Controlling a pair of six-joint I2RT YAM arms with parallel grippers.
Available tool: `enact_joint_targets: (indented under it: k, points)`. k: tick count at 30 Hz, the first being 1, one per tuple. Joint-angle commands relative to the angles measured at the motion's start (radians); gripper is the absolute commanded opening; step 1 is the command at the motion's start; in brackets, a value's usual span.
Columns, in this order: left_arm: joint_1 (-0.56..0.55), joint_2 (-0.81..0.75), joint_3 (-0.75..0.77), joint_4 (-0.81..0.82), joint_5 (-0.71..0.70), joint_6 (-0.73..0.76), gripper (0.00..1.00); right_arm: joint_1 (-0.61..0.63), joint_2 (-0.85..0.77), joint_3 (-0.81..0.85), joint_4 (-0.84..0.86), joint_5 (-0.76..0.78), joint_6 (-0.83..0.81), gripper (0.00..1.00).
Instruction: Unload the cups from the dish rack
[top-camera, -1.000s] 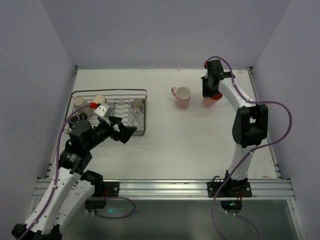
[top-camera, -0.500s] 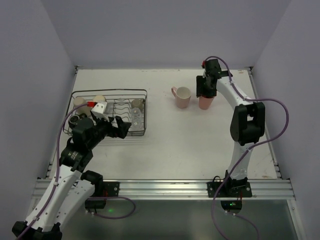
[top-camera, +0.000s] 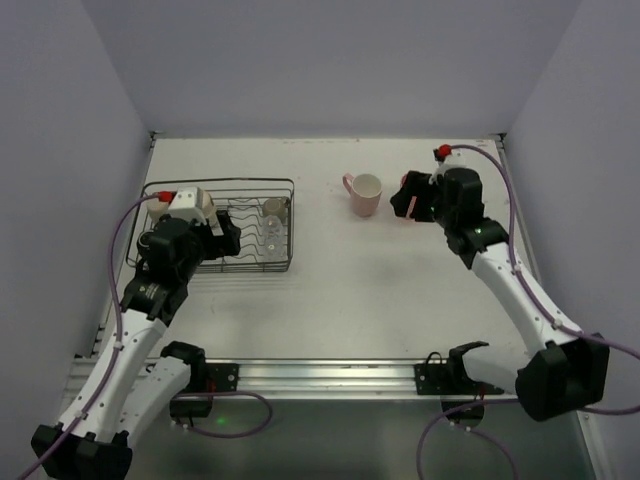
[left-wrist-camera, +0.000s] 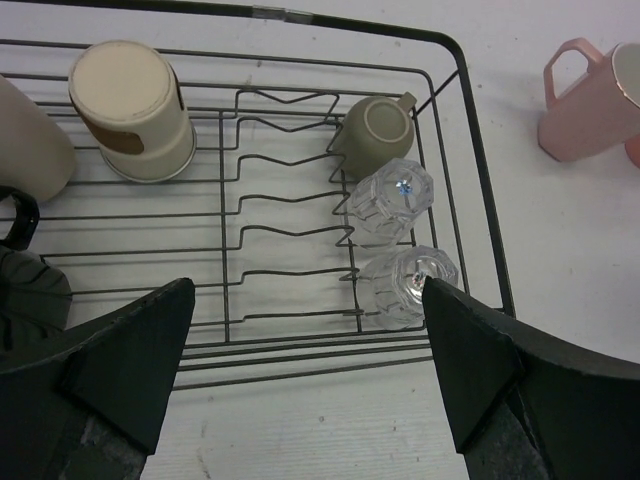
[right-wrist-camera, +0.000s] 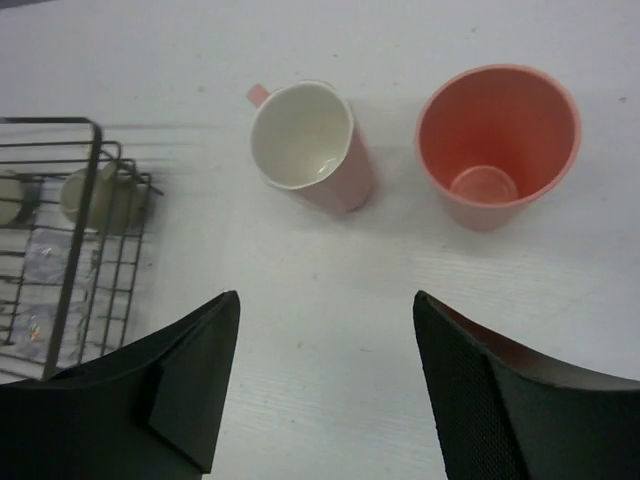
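Note:
The dish rack (top-camera: 292, 225) stands at the table's left. Inside it, the left wrist view shows an upturned beige cup (left-wrist-camera: 132, 110), an olive mug (left-wrist-camera: 375, 130) and two clear glasses (left-wrist-camera: 392, 200) (left-wrist-camera: 410, 285). A second beige cup (left-wrist-camera: 30, 140) shows at the frame's left edge. My left gripper (left-wrist-camera: 308, 290) hovers open over the rack's near side (left-wrist-camera: 470, 130), holding nothing. The pink mug (right-wrist-camera: 310, 145) and the salmon tumbler (right-wrist-camera: 497, 145) stand upright side by side on the table. My right gripper (right-wrist-camera: 327, 300) is open and empty, just short of them. From above, it (top-camera: 410, 197) hides the tumbler.
A dark curved shape (left-wrist-camera: 20, 215) lies at the rack's left end. Lilac walls close in the white table (top-camera: 350, 280) on three sides. An aluminium rail (top-camera: 330, 378) with both arm bases runs along the near edge.
My right gripper opened, left the salmon tumbler standing beside the pink mug and drew back toward me. My left gripper moved from the rack's near right corner to over the rack.

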Motion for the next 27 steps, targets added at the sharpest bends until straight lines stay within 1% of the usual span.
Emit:
enact_joint_targets:
  k: [1, 2, 3, 4, 5, 6, 7, 8, 9, 10, 11, 13, 17, 20, 23, 27]
  points:
    - [0.007, 0.090, 0.082, 0.016, -0.013, -0.066, 1.00, 0.039, -0.158, -0.206, 0.289, -0.085, 0.133, 0.70]
    - [0.007, 0.111, 0.096, 0.029, 0.000, -0.078, 1.00, 0.047, -0.185, -0.271, 0.303, -0.084, 0.144, 0.67]
    - [0.005, 0.152, 0.119, 0.039, 0.013, -0.092, 1.00, 0.053, -0.208, -0.295, 0.346, -0.081, 0.161, 0.62]
    - [0.005, 0.174, 0.128, 0.049, 0.033, -0.100, 0.97, 0.061, -0.241, -0.338, 0.363, -0.088, 0.163, 0.53]
    - [0.004, 0.194, 0.139, 0.068, 0.044, -0.106, 0.92, 0.062, -0.254, -0.349, 0.375, -0.097, 0.164, 0.50]
    - [0.002, 0.235, 0.157, 0.078, 0.049, -0.107, 0.90, 0.064, -0.261, -0.352, 0.366, -0.100, 0.169, 0.47]
    - [0.002, 0.255, 0.171, 0.079, -0.003, -0.100, 0.90, 0.065, -0.269, -0.353, 0.363, -0.104, 0.170, 0.40]
    - [0.002, 0.274, 0.188, 0.061, -0.058, -0.097, 0.89, 0.067, -0.271, -0.369, 0.372, -0.116, 0.169, 0.38]
    - [0.002, 0.298, 0.213, 0.059, -0.125, -0.095, 0.88, 0.067, -0.269, -0.373, 0.391, -0.116, 0.167, 0.38]
    - [0.004, 0.306, 0.211, 0.070, -0.242, -0.094, 0.88, 0.067, -0.266, -0.373, 0.386, -0.111, 0.169, 0.37]
    - [0.010, 0.314, 0.213, 0.098, -0.270, -0.097, 0.88, 0.067, -0.265, -0.375, 0.385, -0.108, 0.169, 0.36]
    - [0.025, 0.361, 0.222, 0.119, -0.287, -0.116, 0.88, 0.067, -0.263, -0.378, 0.391, -0.110, 0.167, 0.36]
    - [0.038, 0.516, 0.299, 0.150, -0.319, -0.149, 0.90, 0.067, -0.257, -0.386, 0.406, -0.122, 0.167, 0.37]
    - [0.068, 0.609, 0.331, 0.167, -0.361, -0.173, 0.91, 0.067, -0.245, -0.379, 0.397, -0.128, 0.164, 0.39]
    - [0.099, 0.672, 0.322, 0.222, -0.391, -0.175, 0.92, 0.067, -0.246, -0.382, 0.403, -0.146, 0.166, 0.41]
    - [0.122, 0.734, 0.325, 0.253, -0.450, -0.166, 0.92, 0.067, -0.237, -0.386, 0.414, -0.160, 0.164, 0.45]
